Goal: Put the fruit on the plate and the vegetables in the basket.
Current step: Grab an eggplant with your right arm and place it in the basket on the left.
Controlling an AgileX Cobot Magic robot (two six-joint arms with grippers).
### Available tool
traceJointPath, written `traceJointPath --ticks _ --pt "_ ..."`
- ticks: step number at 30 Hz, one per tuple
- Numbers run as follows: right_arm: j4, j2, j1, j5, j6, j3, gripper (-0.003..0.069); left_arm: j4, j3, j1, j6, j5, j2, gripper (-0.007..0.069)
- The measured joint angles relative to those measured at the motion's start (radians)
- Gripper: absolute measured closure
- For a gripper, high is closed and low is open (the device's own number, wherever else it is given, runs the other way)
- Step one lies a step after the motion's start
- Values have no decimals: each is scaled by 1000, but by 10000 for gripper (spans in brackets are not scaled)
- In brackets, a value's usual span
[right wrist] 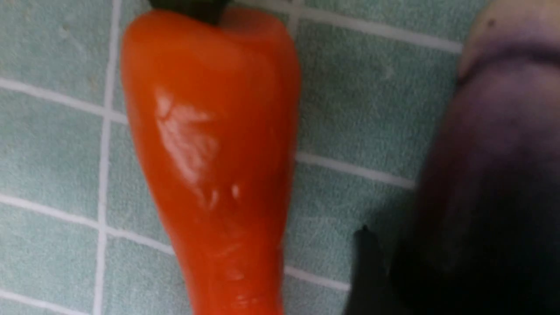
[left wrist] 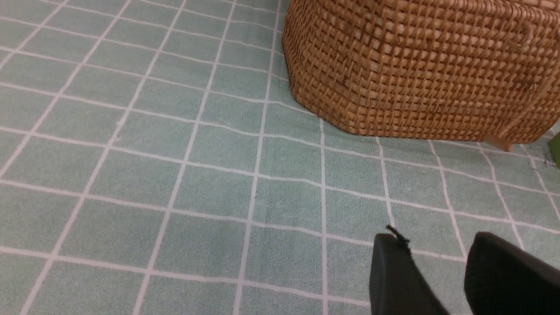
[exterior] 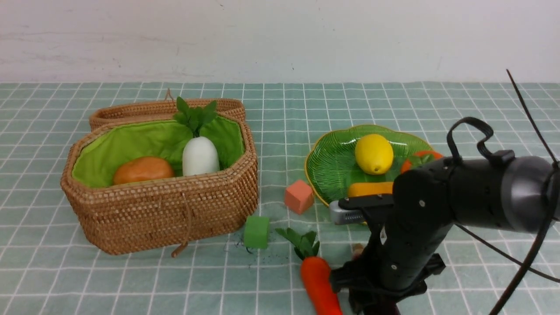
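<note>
Front view: basket (exterior: 166, 210) left of table centre, holding potato (exterior: 143, 169) and radish (exterior: 200, 155). Carrot (exterior: 319, 280) at the near edge, eggplant (right wrist: 503, 131) beside it. Plate (exterior: 328, 168) right of centre holds lemon (exterior: 373, 153), mango (exterior: 369, 189) and persimmon (exterior: 418, 159). Left gripper (left wrist: 442, 280): narrow gap, empty. Right gripper (right wrist: 393, 280) at the eggplant; can't tell its grip.

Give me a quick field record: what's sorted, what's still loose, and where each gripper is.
in basket: potato, radish
on plate: lemon, mango, persimmon partly hidden by the right arm
loose on cloth: carrot, eggplant beside it
stray cubes: salmon cube, green cube
right gripper: low at the eggplant, grip unclear
left gripper: jaws apart, empty, near the basket's outer wall
</note>
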Motion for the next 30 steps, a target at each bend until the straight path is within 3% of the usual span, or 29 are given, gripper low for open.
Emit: traceJointPath --ticks 13,16,18,21,27,30 --pt "-29 -139 -38 67 -5 -55 290 0 0 0 0 0 0 387" --pt "-60 -168 -51 100 -57 -125 290 0 0 0 0 0 0 387" --pt "-57 -178 -51 136 -208 -252 290 0 0 0 0 0 0 387" --pt "-27 -171 -50 133 -281 -334 290 0 0 0 0 0 0 387" --pt "195 -96 -50 28 -403 -608 290 0 0 0 0 0 0 387" --pt "414 13 -37 -58 -549 -741 290 0 0 0 0 0 0 387"
